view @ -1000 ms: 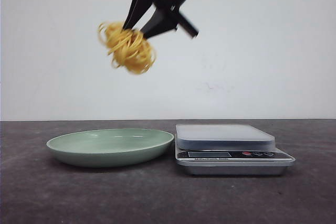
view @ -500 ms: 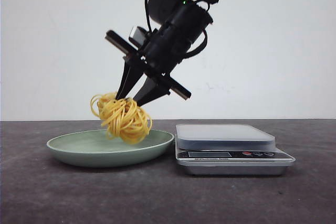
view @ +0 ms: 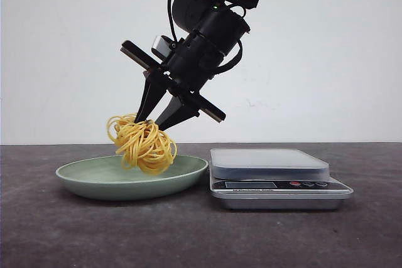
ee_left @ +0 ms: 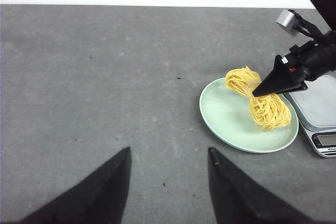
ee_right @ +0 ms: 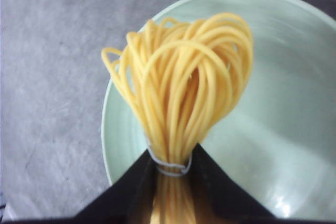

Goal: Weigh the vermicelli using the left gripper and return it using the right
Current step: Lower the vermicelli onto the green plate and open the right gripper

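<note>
Vermicelli (view: 142,145) hangs as a bundled nest directly below the fingertips of your right gripper (view: 153,119), which is clenched on it at a thin band around the strands, as the right wrist view shows. The nest sits over the pale green plate (view: 88,177); from the front its lowest strands appear at or just inside the plate's rim line, but you cannot tell from these views whether they touch the plate floor. The bundle's long axis runs across the fingers, down and toward the robot's right, with the arm tilted in from the scale (view: 270,166) side. The scale platform stands bare, just beside the plate. Your left gripper (ee_left: 167,182) is well apart from the plate, fingers spread and holding nothing, so the right arm is plainly the nearer one. In my judgement the return step is near its end: what remains is to confirm contact with the plate, then release. Watch for strands snagging on a fingertip as the fingers part.
</note>
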`<state>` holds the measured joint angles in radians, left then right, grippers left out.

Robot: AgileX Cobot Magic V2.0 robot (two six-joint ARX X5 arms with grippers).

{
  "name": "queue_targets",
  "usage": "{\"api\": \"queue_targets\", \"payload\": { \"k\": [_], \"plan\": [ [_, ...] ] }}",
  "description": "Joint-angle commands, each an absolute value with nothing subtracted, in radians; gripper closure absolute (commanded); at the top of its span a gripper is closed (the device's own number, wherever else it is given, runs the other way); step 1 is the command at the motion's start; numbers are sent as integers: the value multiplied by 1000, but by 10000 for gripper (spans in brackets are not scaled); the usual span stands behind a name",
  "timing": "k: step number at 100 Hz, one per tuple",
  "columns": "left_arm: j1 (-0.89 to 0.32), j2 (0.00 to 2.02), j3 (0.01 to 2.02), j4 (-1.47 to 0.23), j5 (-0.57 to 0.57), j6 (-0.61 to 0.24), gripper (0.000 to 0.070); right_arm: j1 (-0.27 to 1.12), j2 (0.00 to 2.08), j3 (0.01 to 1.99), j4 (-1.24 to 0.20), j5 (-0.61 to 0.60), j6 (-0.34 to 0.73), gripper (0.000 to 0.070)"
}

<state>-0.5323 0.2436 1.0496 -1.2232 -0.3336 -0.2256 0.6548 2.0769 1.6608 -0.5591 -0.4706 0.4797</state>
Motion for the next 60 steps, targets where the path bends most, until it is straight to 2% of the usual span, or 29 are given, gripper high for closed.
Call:
{"api": "queue_targets", "payload": {
  "k": [1, 31, 35, 44, 48, 52, 60],
  "plan": [
    [-537, 245, 1059, -1213, -332, -230, 427, 673, 2098, 1690, -546, -464, 514, 700],
    [-537, 245, 1059, -1216, -332, -230, 427, 685, 2098, 1690, -498, -428, 570, 696],
    [-537, 245, 1059, -1217, -332, -230, 427, 685, 2098, 1690, -498, -427, 569, 654],
    [-537, 245, 1059, -1217, -332, -230, 427, 685, 2098, 1690, -498, -414, 569, 459],
    [-537, 245, 1059, -1219, -332, -230, 427, 685, 2098, 1690, -498, -413, 569, 397],
    [-537, 245, 1059, -1221, -332, -230, 427, 684, 2098, 1690, -498, -413, 569, 375],
    [-537, 245, 1059, -1222, -332, -230, 427, 682, 2098, 1690, -499, -409, 569, 373]
  ]
}}
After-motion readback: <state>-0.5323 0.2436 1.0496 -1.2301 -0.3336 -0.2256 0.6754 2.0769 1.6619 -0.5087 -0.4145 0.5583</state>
